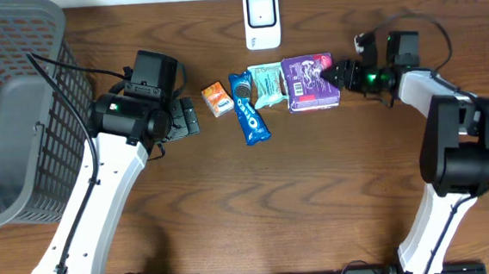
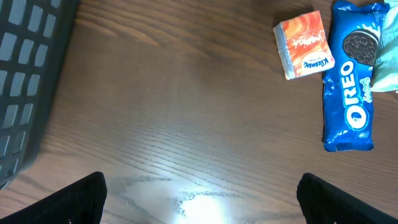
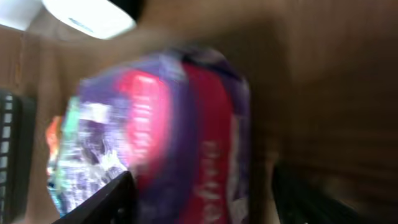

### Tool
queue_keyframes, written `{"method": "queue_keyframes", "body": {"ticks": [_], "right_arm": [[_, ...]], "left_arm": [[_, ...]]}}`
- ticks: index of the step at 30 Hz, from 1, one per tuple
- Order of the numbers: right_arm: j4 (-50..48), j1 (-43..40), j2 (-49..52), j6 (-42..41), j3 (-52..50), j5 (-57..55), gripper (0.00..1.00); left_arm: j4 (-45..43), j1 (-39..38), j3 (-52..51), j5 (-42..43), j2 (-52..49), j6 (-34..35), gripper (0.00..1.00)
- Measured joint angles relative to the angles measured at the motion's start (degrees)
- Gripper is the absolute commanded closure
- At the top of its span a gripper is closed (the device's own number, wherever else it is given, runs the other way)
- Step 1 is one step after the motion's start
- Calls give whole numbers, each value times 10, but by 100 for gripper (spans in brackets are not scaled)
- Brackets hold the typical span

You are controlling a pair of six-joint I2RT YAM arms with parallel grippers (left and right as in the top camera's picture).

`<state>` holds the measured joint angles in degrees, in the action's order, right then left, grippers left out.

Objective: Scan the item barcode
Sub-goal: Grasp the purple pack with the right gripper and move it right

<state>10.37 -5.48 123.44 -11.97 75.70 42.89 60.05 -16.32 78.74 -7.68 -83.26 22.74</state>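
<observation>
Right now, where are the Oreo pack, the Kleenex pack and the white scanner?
Oreo pack point(image 2: 349, 87): left wrist view, middle of the blue wrapper.
Kleenex pack point(image 2: 303, 45): left wrist view, orange top face.
white scanner point(image 1: 261, 19): overhead view, centre of its upper face.

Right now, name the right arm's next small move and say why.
Probably close the right pincer on the purple pack: the pack sits between its fingers in the blurred wrist view, a firm grip is not evident, and the white scanner stands close by.
</observation>
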Motion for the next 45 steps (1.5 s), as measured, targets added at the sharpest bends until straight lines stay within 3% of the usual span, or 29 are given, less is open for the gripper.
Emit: {"method": "queue_keyframes", "body": {"ticks": [1,2,5,11,13,17,20,25,30,31,34,38,42,45], "right_arm": [[-1,2,8,-1,3,11,90],[2,3,8,-3,4,11,99],[12,8,8,-9,13,22,99],[157,-14,-14,-4,59,-33,99],[243,-25,-57,19,95,-129,99],[306,-12,-145,53,140,-313,99],[332,22,-192,67,155,-515,99],[325,43,-157,70,136,-770,99],[323,76,-84,70,132,-891,99],[323,98,-56,70,130,-905,96],[317,138,-30,72,130,-940,69],[305,206,-15,71,130,-934,54],[340,244,-13,68,155,-871,51],[401,241,-15,64,242,-786,45]], "left_arm": [[0,0,0,0,0,0,2],[0,0,0,0,0,0,2],[0,0,0,0,0,0,2],[0,0,0,0,0,0,2],[0,0,0,0,0,0,2],[0,0,0,0,0,0,2],[0,0,0,0,0,0,2],[0,0,0,0,0,0,2],[0,0,0,0,0,0,2],[0,0,0,0,0,0,2],[0,0,0,0,0,0,2],[0,0,0,0,0,0,2],[0,0,0,0,0,0,2],[0,0,0,0,0,0,2]]}}
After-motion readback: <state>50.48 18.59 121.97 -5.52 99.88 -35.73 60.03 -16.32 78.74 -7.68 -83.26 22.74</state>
